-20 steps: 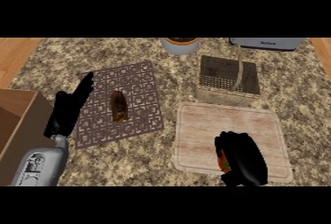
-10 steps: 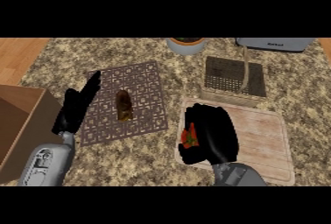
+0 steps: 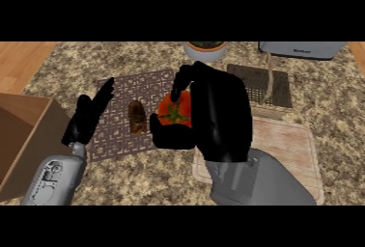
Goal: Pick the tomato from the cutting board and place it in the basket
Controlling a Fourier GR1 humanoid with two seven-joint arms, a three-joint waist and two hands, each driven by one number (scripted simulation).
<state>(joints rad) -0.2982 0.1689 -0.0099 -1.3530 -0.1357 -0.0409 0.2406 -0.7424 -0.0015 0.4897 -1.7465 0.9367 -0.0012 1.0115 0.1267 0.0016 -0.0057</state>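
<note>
I see a dark oblong item [image 3: 137,117] on a patterned mat [image 3: 121,140] just left of my right hand [image 3: 214,120], a bowl [image 3: 205,49] beyond it.

One tomato [image 3: 176,112] is in view, red with a green stem. There are two robot hands: the right robot hand [image 3: 214,116] and the left robot hand [image 3: 88,116]. One pale wooden cutting board [image 3: 285,149] lies toward the desk's right edge. One patterned brown mat [image 3: 135,116] is there, with one dark oblong item [image 3: 137,117] on it. One dark mesh basket [image 3: 260,83] sits near the far edge, along with one small pot [image 3: 205,48] and one grey appliance [image 3: 303,48]. One brown box [image 3: 21,140] stands at the left edge.
</note>
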